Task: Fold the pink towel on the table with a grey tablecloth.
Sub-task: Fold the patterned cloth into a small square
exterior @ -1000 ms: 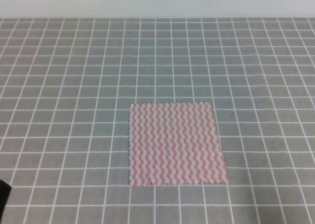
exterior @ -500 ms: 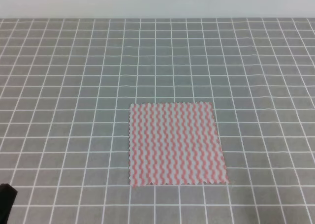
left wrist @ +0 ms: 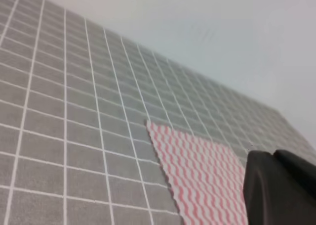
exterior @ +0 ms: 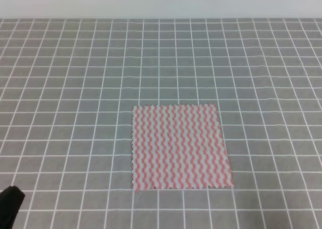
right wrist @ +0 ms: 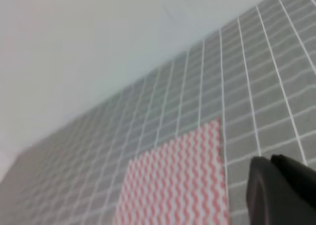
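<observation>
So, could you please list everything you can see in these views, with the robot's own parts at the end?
pink towel: one, pink-and-white wavy stripes, lying flat and unfolded on the cloth, near the front centre of the high view.
table with a grey tablecloth: one, grey with a grid of thin white lines, filling almost the whole high view.
wall: one, plain whitish, behind the far edge of the table.
left gripper: one, black, only a tip showing at the lower left corner of the high view, clear of the towel; open or shut cannot be told.
right gripper: one, black, seen only in its own wrist view; state cannot be told.
</observation>
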Action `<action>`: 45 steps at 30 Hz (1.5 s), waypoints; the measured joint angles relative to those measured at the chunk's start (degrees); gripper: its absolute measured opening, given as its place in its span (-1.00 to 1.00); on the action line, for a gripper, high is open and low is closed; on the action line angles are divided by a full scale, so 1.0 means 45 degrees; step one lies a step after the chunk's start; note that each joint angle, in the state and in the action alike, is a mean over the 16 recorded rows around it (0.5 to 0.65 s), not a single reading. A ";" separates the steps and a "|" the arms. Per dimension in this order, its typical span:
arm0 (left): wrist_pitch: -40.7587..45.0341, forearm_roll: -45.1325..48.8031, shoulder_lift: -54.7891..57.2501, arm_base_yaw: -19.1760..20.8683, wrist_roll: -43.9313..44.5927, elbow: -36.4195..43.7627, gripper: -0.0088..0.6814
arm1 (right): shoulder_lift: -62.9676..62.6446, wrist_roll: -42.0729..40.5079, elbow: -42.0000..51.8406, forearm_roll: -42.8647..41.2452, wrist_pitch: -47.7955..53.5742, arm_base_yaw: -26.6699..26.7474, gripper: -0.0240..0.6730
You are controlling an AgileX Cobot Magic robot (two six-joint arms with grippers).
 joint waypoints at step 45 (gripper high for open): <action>0.4182 -0.6922 1.1783 -0.0147 1.0991 -0.4643 -0.99 | 1.4155 -0.2214 -0.6957 -0.0311 0.2641 0.3710 -0.97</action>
